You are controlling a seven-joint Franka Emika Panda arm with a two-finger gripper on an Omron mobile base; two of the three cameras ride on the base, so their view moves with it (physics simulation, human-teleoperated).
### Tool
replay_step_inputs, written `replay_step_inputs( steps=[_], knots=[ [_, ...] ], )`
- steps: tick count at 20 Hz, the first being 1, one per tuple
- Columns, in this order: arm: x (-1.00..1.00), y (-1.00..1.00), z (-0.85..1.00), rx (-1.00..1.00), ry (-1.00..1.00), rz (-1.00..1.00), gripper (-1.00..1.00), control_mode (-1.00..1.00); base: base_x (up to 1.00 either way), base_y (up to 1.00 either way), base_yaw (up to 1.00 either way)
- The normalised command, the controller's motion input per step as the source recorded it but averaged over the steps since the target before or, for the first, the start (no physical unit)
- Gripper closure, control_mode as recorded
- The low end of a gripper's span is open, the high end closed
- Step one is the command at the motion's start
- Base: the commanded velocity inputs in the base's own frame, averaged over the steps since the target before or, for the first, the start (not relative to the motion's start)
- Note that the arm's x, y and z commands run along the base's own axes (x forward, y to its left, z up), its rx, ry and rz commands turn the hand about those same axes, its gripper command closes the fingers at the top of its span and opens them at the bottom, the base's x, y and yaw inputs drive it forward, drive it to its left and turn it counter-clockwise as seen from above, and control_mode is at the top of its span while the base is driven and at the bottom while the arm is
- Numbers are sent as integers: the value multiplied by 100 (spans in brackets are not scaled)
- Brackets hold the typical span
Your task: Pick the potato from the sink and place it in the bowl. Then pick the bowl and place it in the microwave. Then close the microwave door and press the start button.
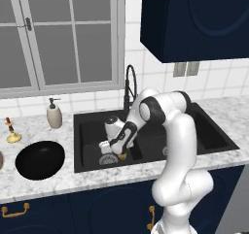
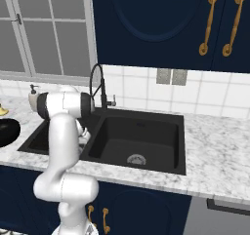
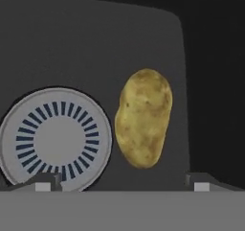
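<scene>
The hand (image 3: 122, 184) is wide open just over the potato (image 3: 143, 118), which lies in the sink (image 1: 87, 131) beside the round drain (image 3: 53, 140), and the smooth potato could roll away if one finger bumps it first.

In the left base view the potato (image 1: 122, 156) is mostly hidden behind the hand, with only a yellow sliver showing, and the left drain (image 1: 108, 159) is partly covered too. In the right base view the arm hides most of the left basin (image 2: 36, 134), and the bowl (image 2: 7, 130) is cut off by the left edge. In the hand view the drain (image 3: 56, 140) is clipped at the lower left.
</scene>
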Motion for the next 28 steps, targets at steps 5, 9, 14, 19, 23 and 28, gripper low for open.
replay_step_inputs(
  steps=[5, 9, 14, 19, 23, 28],
  knots=[
    [12, 0, -53, -2, -11, 0, -100, -100, 0, 0, 0],
    [21, 0, -50, 0, -14, 0, -100, -100, 0, 0, 0],
    [28, 3, -48, 0, -17, 0, -100, -100, 0, 0, 0],
    [10, 8, -5, 5, -13, 0, -100, -100, 0, 0, 0],
    [3, -31, 0, 0, 0, 0, -100, -100, 0, 0, 0],
    [28, -40, 0, 0, 4, 0, -100, -100, 0, 0, 0]
  ],
)
